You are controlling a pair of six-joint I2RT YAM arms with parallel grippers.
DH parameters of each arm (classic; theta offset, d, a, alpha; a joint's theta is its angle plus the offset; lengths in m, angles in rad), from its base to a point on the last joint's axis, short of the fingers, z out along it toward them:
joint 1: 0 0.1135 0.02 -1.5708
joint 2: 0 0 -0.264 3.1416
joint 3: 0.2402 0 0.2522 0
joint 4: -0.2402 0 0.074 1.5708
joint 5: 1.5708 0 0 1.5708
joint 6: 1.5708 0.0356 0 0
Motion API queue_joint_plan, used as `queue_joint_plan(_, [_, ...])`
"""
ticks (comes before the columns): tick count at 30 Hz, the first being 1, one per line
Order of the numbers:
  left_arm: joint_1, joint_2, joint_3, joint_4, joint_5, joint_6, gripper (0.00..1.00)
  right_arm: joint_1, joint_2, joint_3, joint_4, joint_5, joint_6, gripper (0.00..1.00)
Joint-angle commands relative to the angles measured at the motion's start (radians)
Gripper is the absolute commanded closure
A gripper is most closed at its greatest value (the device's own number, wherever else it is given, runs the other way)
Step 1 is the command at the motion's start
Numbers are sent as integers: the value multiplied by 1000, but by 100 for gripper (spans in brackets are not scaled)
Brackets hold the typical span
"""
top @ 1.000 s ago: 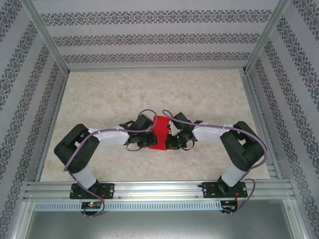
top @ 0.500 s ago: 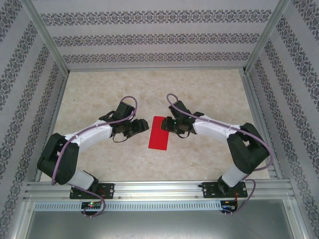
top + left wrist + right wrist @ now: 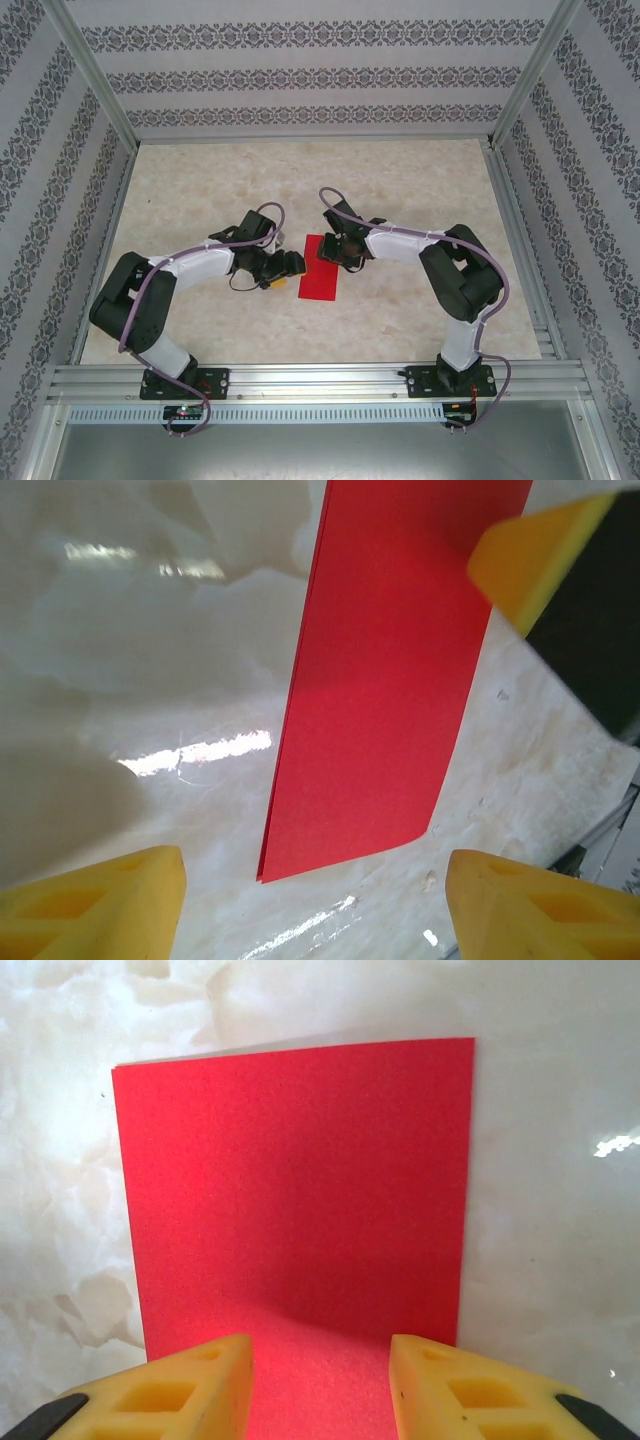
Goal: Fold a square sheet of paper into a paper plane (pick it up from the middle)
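Two sets of fingers stand spread: my left gripper [image 3: 287,267] and right gripper [image 3: 338,252] have just released the paper [image 3: 320,270]. It lies flat on the table [image 3: 420,190] between them, halved; first crease looks done.

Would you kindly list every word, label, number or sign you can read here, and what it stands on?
No text is legible.
The red paper is blank; the walls carry only ornamental bands; the small boards at the arm bases are too small to read.
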Motion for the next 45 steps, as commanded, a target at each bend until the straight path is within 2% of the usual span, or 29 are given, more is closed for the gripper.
queue_joint_plan(1, [4, 28, 19, 0, 77, 32, 30, 8, 39, 2, -12, 3, 24, 59])
queue_joint_plan(6, [-19, 68, 43, -16, 110, 47, 30, -3, 63, -25, 20, -30, 35, 59])
queue_joint_plan(21, [-91, 148, 97, -14, 92, 15, 31, -29, 63, -100, 90, -80, 52, 59])
queue_joint_plan(30, [-93, 113, 107, 11, 83, 8, 39, -32, 55, -123, 107, -84, 52, 60])
queue_joint_plan(35, [-93, 87, 101, 22, 58, 10, 40, -36, 36, -131, 102, -85, 45, 60])
queue_joint_plan(45, [-93, 37, 73, 210, 95, -52, 43, -38, 30, -140, 93, -94, 32, 63])
